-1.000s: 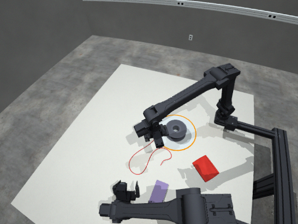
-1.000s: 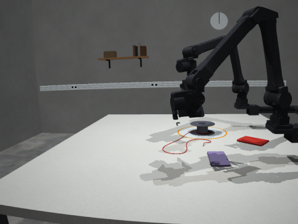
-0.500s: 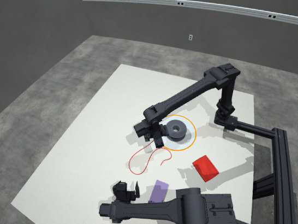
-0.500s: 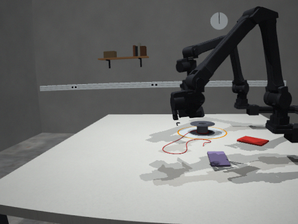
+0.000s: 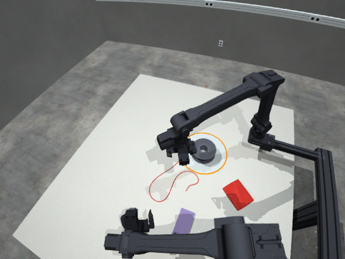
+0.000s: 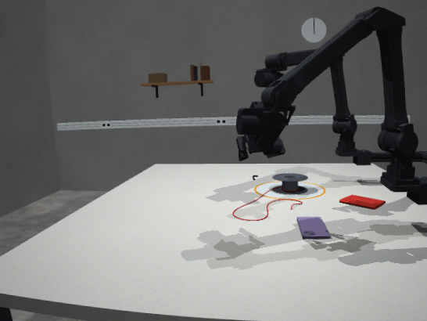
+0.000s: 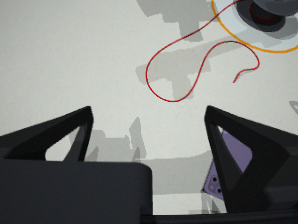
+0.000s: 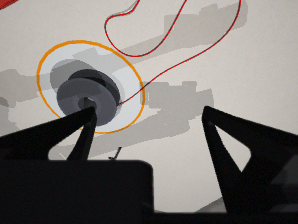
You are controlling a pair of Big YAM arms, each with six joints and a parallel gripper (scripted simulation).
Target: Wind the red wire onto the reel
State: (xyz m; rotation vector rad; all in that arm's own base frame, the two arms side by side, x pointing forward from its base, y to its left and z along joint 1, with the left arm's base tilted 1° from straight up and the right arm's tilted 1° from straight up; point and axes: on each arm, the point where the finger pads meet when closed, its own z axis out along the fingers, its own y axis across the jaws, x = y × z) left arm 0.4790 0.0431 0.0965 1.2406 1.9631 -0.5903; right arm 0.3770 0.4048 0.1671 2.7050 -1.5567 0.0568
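See the reel (image 5: 210,153) (image 6: 290,185) (image 7: 280,6) (image 8: 75,100) flat on the desk (image 5: 95,189) (image 6: 117,254) (image 7: 50,50) (image 8: 280,75), just right of middle in the top view; by the looks, inside the orange ring (image 5: 227,154) (image 6: 324,191) (image 7: 278,52) (image 8: 144,95). Follow the red wire (image 5: 159,201) (image 6: 252,220) (image 7: 173,101) (image 8: 136,56) out from low on the reel, in a big loose wiggle below and left; clearly lots left to wind.

Find the left end effector (image 5: 142,215) (image 6: 258,156) (image 7: 148,112) at lower left of the top view, fingers wide apart, with nothing between; find the right end effector (image 5: 177,158) (image 8: 149,112) near the middle, also wide apart and holding nothing.

Watch out for bumping the reel with a low right finger; could tip or slide over the orange line. Watch out for pulling the wire hard; could drag the reel too. Keep turning one way only; going back could undo the loops. Wind low and snug; could slip over the edge from too much slack. Mind the purple phone (image 5: 184,221) (image 6: 313,228) (image 7: 239,150) at bottom middle, the red block (image 5: 238,194) (image 6: 362,202) at lower right, and the small black hook (image 6: 255,177) (image 8: 116,155) at bottom middle of the right wrist view; could get swept into wire or reel by a careless arm.
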